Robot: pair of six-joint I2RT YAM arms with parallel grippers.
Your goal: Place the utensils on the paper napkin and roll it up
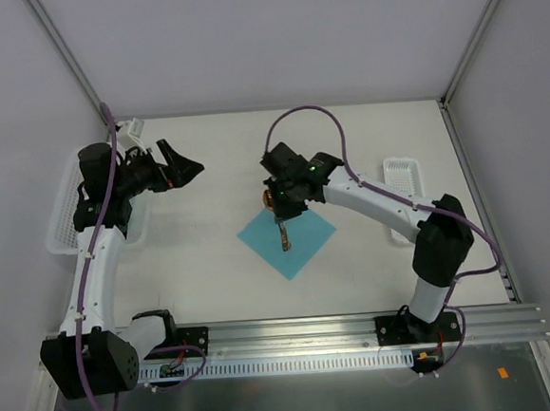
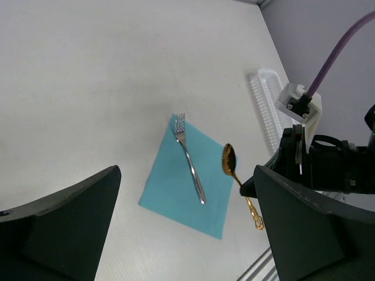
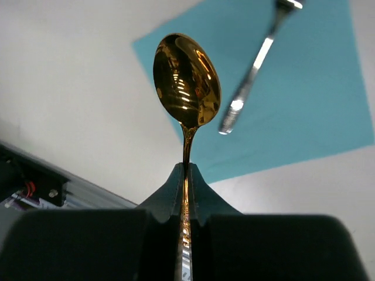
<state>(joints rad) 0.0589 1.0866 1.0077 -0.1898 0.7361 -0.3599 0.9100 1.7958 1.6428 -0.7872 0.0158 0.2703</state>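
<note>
The turquoise paper napkin (image 1: 302, 246) lies flat on the table's middle; it also shows in the left wrist view (image 2: 176, 190) and the right wrist view (image 3: 310, 105). A silver fork (image 2: 190, 159) lies diagonally on it, also seen in the right wrist view (image 3: 251, 61). My right gripper (image 1: 278, 209) is shut on the handle of a gold spoon (image 3: 186, 79), held above the napkin's edge with the bowl sticking out past the fingertips (image 3: 186, 170). The spoon also shows in the left wrist view (image 2: 229, 160). My left gripper (image 1: 184, 165) is open and empty, off to the left and raised (image 2: 187, 234).
A white basket (image 1: 65, 222) stands at the table's left edge beside the left arm. A narrow white tray (image 1: 402, 184) lies at the right, also in the left wrist view (image 2: 265, 108). A metal rail (image 1: 361, 332) runs along the near edge.
</note>
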